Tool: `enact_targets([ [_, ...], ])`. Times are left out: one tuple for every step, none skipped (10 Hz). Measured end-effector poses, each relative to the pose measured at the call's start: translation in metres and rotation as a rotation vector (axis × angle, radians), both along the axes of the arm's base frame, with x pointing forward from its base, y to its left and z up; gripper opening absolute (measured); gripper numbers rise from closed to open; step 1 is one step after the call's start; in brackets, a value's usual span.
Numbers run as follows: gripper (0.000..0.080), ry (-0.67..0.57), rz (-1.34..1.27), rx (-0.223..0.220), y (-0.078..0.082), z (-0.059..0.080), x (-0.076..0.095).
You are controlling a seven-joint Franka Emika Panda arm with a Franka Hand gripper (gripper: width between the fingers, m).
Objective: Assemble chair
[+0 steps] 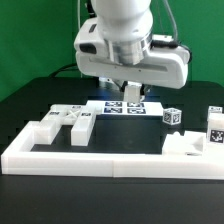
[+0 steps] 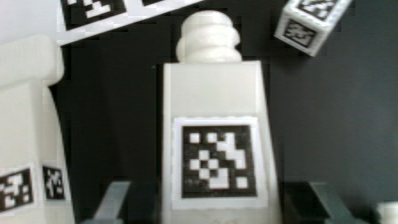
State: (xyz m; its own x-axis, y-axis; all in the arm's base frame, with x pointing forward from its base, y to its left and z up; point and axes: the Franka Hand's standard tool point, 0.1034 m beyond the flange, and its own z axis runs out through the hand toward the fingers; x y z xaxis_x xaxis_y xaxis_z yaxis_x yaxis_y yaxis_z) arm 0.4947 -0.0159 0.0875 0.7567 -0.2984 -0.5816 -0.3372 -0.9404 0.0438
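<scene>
Wrist view shows the claw [image 2: 214, 204] gripping a tagged chair leg [image 2: 214, 105].

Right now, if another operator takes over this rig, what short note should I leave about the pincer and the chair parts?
Pincer: shut on one white tagged leg, whose knobbed tip points away from the wrist. It is low near the marker board. I cannot tell if the leg is lifted.
Other chair parts: flat pieces at the exterior view's left, a small tagged block and more pieces at its right, all behind the white border rail.
Done: leg grasped; no joint visible.
Left: all the joining.
</scene>
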Motion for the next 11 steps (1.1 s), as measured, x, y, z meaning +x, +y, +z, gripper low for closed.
enact_targets([
  [0.0289, -0.028, 0.0, -0.008, -0.001, -0.005, 0.002],
  [0.0289, -0.028, 0.0, -0.008, -0.001, -0.005, 0.001],
  [0.0289, -0.073, 0.002, -0.019, -0.001, -0.007, 0.008],
  [0.0289, -0.16, 0.006, -0.037, 0.0, -0.008, 0.014],
  [0.0289, -0.196, 0.008, -0.043, 0.004, -0.005, 0.013],
  [0.0289, -0.263, 0.014, -0.052, 0.009, 0.004, 0.025],
  [0.0289, -0.325, 0.022, -0.055, 0.015, 0.015, 0.034],
  [0.0289, -0.354, 0.024, -0.056, 0.017, 0.021, 0.036],
  [0.0289, -0.419, 0.025, -0.072, 0.016, 0.02, 0.04],
  [0.0289, -0.486, 0.028, -0.087, 0.018, 0.019, 0.044],
  [0.0289, -0.563, 0.034, -0.105, 0.02, 0.019, 0.046],
])
